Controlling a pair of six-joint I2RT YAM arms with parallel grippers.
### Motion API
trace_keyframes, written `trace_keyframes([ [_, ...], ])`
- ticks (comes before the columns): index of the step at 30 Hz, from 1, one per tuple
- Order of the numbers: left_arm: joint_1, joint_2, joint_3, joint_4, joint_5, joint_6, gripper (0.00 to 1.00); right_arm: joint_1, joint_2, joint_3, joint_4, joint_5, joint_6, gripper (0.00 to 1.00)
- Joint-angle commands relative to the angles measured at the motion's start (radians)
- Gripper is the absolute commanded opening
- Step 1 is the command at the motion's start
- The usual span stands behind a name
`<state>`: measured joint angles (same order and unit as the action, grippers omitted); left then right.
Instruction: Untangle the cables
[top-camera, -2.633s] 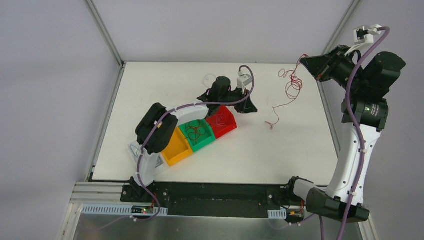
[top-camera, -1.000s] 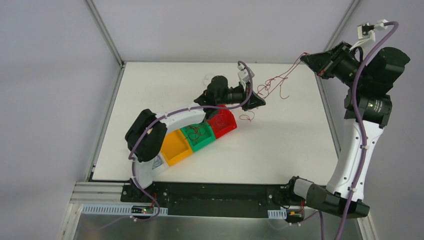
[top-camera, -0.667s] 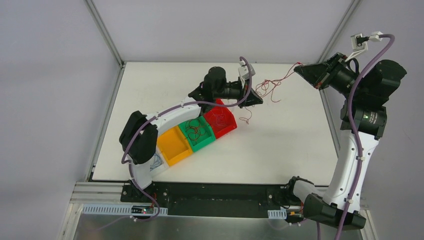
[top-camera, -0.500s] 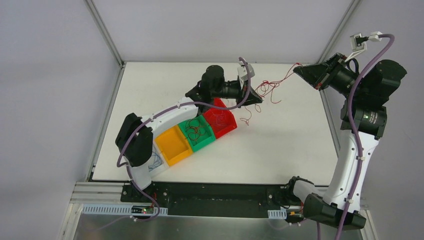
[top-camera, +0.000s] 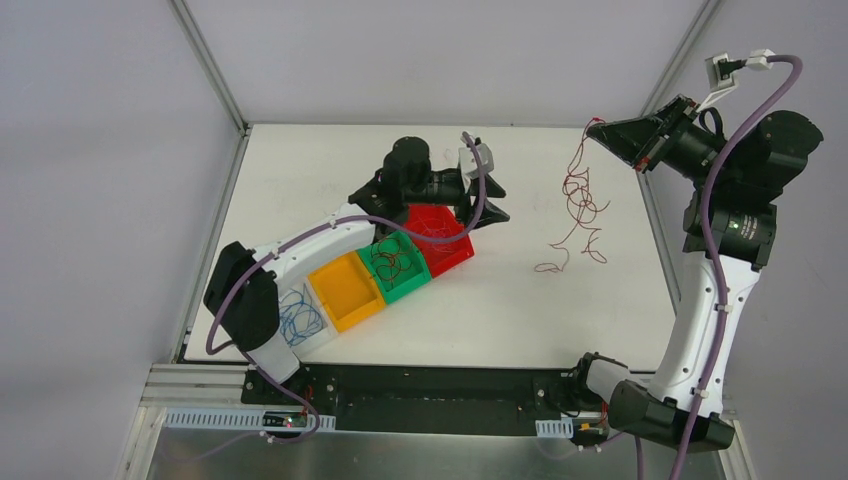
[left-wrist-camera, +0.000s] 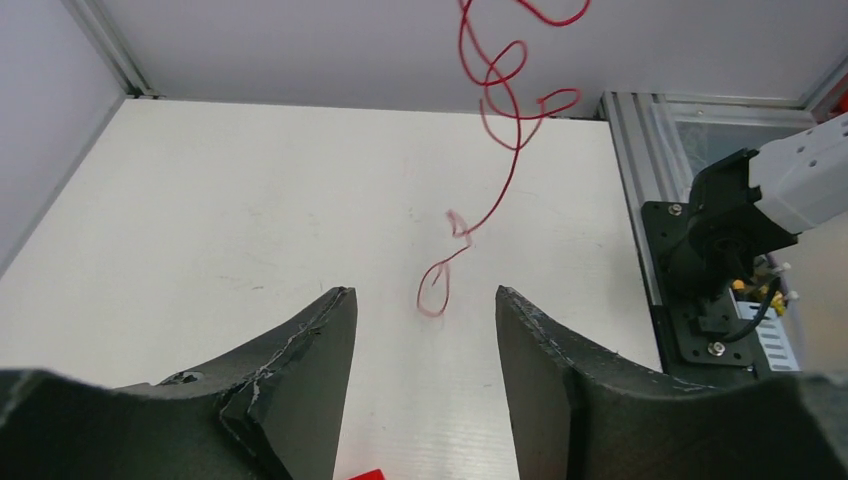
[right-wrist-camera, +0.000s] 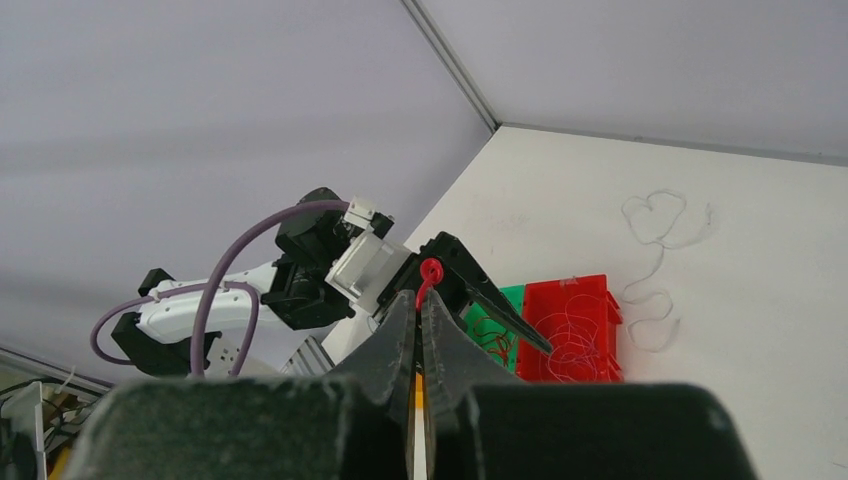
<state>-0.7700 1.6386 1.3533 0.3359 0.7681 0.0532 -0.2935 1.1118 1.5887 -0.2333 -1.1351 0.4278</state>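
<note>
The right end effector (top-camera: 598, 127) is pressed together on the top of a red cable (top-camera: 577, 195). It sits high over the far right corner of the worktop (top-camera: 520, 310), close to the corner post and the right wall. From that pinch the cable hangs in loose curls. Its lower end hangs free above the worktop near the right edge, roughly midway between the far and near edges.

The left end effector (top-camera: 496, 201) is spread with nothing between its fingers, high by the far right corner of the red bin (top-camera: 462, 250). It points toward the hanging cable and is well apart from it, with bare white surface between the two and more toward the near edge.

Four bins run in a diagonal row from the near left corner toward the middle:
- a pale bin (top-camera: 320, 330) holding blue cables (top-camera: 297, 320)
- a yellow bin (top-camera: 348, 295)
- a green bin (top-camera: 397, 294) holding dark red-brown cables (top-camera: 392, 262)
- the red bin, holding fine wires

The left arm arches over this row, and walls close in the far, left and right sides.

The left wrist view shows the open gap between the spread fingers. Beyond them the cable's tail dangles above the worktop, and the right arm's base (left-wrist-camera: 715, 250) sits at the near edge.

The right wrist view alone shows a small red loop standing out of the closed tips. It also shows a white cable (right-wrist-camera: 660, 232) lying near the far edge beyond the red bin, which the top view does not make out.
</note>
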Motion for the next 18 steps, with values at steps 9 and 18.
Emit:
trace_keyframes([
  [9,-0.004,0.17,0.163,0.152,0.027,-0.029,0.62,0.03,-0.005,0.028,0.13,-0.064,0.115,0.0],
  [18,-0.046,0.219,0.185,0.242,0.033,-0.2,0.56,0.127,0.001,0.012,0.124,0.003,0.11,0.0],
])
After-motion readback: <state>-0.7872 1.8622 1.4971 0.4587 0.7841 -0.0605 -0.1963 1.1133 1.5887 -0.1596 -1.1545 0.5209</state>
